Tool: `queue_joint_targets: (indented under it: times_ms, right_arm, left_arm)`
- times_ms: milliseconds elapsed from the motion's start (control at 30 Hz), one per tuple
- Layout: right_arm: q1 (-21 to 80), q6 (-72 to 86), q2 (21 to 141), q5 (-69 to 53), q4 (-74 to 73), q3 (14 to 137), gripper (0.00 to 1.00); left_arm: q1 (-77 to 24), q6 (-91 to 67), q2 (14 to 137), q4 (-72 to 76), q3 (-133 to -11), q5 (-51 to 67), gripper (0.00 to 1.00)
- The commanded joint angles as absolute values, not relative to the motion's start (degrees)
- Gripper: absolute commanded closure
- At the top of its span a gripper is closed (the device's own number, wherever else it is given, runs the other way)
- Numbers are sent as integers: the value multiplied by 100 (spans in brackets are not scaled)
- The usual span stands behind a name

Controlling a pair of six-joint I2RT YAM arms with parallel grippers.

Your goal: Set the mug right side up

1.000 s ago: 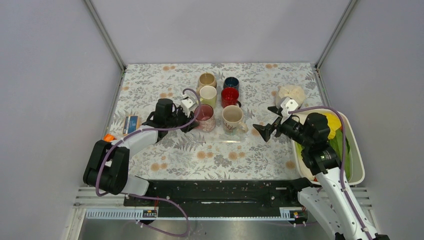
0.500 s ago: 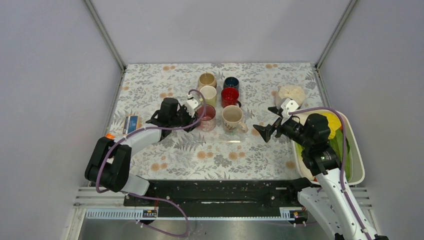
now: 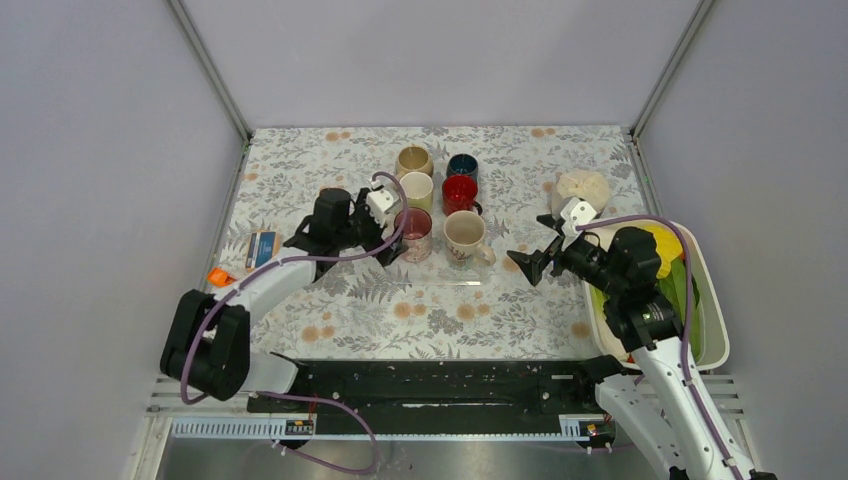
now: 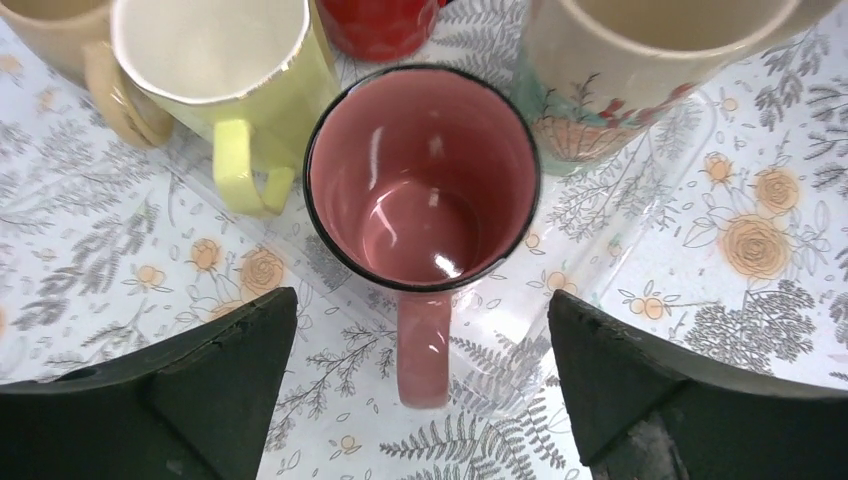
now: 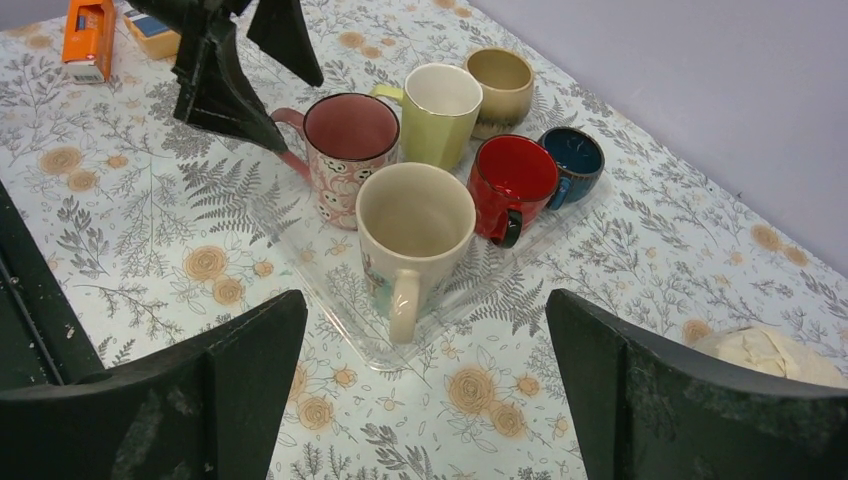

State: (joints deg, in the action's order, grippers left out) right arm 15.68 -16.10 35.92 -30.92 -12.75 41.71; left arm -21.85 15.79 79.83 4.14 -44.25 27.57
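The pink mug [image 4: 422, 180] stands upright on a clear tray [image 5: 335, 290] beside a cream mug [image 5: 415, 230]. Its long axis is vertical and its mouth faces up. It sits straight ahead of the left fingers [image 4: 190, 380], with its handle pointing back into the gap between them. Those fingers are spread wide, hold nothing, and stop just short of it. The right fingers [image 5: 220, 390], also wide apart and empty, hang well off to the side, so the left arm is nearer. The surface [image 3: 400, 310] is a floral cloth enclosed by plain grey walls. The task looks finished.

Orange carton [image 3: 218, 276] and small blue box [image 3: 262, 247] at left, cream cloth bundle [image 3: 581, 187] and white bin [image 3: 714, 320] at right.
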Motion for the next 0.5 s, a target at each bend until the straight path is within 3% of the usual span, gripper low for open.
queue_joint_targets:
  times_ms: [0, 133, 267, 467]
  right_arm:
    - [1529, -1870, 3607, -2949, -1595, 4640, 1]
    - [1531, -1990, 3593, -2567, -2168, 4959, 1]
    - [1527, -1612, 3376, -1366, -2536, 5254, 0]
    - [1527, -1166, 2726, 423, -3232, 5904, 0]
  left_arm:
    - [-2169, 1874, 6982, 183, -4483, 2895, 1]
    - [-1998, 1830, 5992, -460, -4504, 2978, 1]
    - [-1691, 1711, 5305, -1464, -4829, 2976, 1]
    - [-1116, 1287, 4357, -2152, -5043, 1890, 1]
